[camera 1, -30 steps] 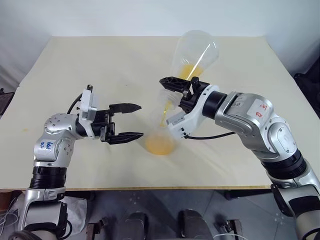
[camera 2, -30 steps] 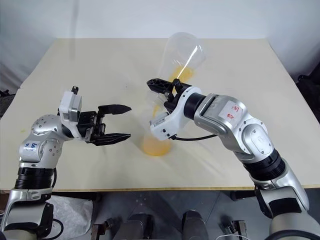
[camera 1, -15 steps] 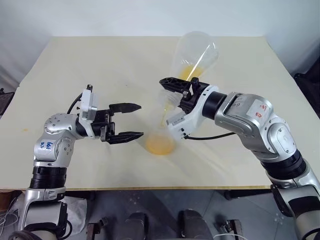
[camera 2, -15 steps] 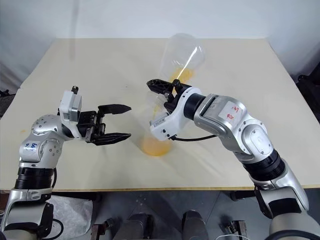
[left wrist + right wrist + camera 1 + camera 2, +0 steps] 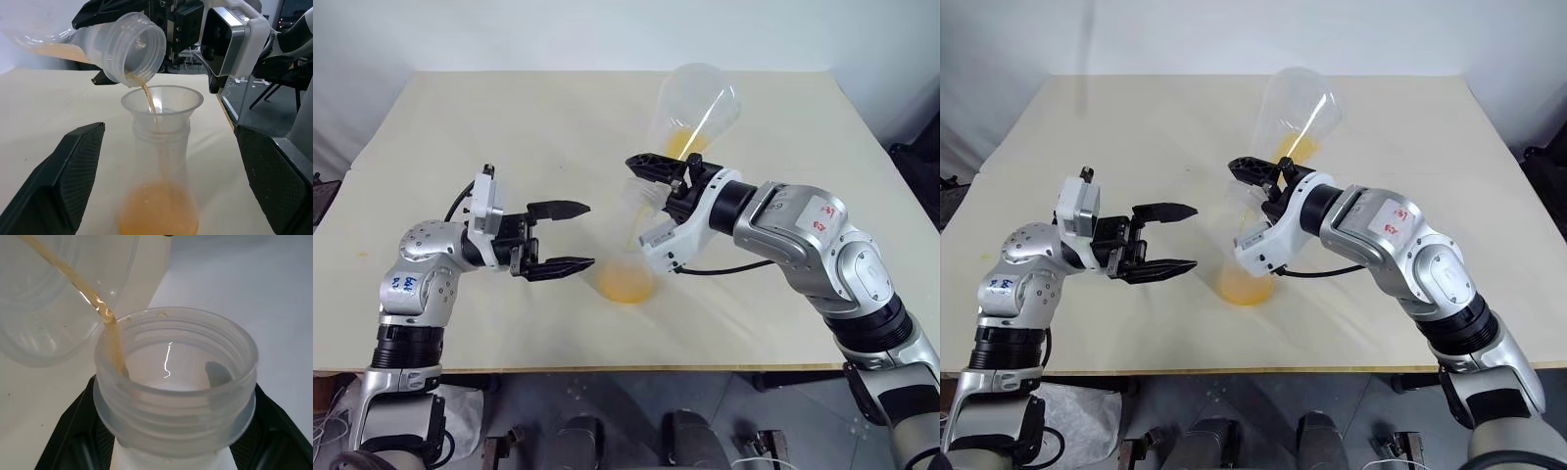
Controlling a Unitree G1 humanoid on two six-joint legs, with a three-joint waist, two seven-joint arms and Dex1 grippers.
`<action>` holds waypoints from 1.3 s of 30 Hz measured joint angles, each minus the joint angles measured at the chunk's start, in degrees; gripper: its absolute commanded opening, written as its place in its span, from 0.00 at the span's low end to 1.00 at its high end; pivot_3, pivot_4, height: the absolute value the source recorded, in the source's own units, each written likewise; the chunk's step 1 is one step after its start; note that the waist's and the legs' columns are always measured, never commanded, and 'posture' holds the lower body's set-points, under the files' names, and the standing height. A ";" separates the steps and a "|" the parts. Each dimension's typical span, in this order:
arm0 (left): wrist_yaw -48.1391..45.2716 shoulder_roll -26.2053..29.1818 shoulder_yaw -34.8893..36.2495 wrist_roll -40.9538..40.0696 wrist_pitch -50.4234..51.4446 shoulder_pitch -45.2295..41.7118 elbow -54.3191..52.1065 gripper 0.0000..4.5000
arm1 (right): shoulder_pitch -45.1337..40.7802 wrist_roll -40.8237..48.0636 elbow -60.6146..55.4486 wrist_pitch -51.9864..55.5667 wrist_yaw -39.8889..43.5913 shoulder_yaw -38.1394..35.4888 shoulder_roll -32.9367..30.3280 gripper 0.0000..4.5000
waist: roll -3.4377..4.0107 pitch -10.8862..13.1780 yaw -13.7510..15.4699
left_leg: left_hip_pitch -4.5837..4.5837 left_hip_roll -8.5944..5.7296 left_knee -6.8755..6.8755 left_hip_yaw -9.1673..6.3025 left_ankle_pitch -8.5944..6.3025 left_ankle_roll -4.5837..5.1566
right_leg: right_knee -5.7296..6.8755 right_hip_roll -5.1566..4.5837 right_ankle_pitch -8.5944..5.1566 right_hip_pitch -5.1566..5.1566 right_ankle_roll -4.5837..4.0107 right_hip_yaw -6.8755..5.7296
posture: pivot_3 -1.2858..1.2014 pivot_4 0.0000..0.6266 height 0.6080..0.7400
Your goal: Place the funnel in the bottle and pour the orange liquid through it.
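My right gripper (image 5: 651, 168) pinched a tilted clear flask (image 5: 693, 108), and the orange liquid (image 5: 150, 102) ran into the funnel (image 5: 162, 101) seated in the bottle (image 5: 159, 196) near the worktop's (image 5: 460, 127) front edge. My left gripper (image 5: 570, 236) was spread wide just beside the bottle.

We've got the left gripper (image 5: 570, 237) hanging with its two black fingers spread wide, aimed level toward three o'clock, forearm bent in from the elbow. The right gripper (image 5: 651, 174) is clamped tight, arm reaching in from four o'clock, wrist rolled over, fingers pointing toward ten o'clock.
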 measured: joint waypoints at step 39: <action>0.00 0.00 -0.03 0.01 0.00 -0.30 0.03 1.00 | 0.27 -3.60 0.00 -2.46 -2.20 0.00 -0.07 0.55 | 0.00 0.00 0.00 | 0.00 0.00 0.00 0.00 0.00 0.00 | 0.01 0.00 0.00 0.00 0.00 0.00 | 0.52 0.24 1.00</action>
